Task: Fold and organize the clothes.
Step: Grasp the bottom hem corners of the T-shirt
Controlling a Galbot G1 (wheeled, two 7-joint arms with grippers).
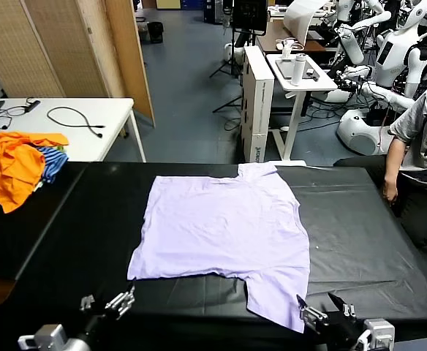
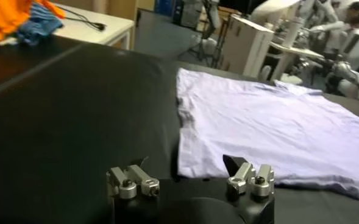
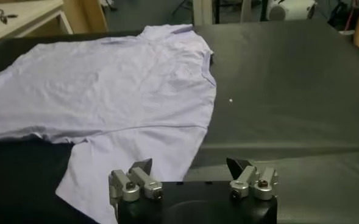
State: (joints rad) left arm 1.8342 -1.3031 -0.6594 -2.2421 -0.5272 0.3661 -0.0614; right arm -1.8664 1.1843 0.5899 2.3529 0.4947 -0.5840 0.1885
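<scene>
A pale lavender T-shirt (image 1: 224, 230) lies spread flat in the middle of a black table (image 1: 360, 234). Left of the shirt, at the table's far corner, sits an orange and blue heap of clothes (image 1: 20, 164), with a white desk (image 1: 89, 117) behind it. The left gripper (image 1: 110, 302) and right gripper (image 1: 329, 307) hover at the shirt's near edge, both wide open and empty.

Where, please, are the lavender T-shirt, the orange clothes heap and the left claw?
lavender T-shirt (image 1: 224, 227), head view, middle of its body.
orange clothes heap (image 1: 12, 164), head view, top of the orange fabric.
left claw (image 2: 191, 182), left wrist view, midway between its fingertips.
</scene>
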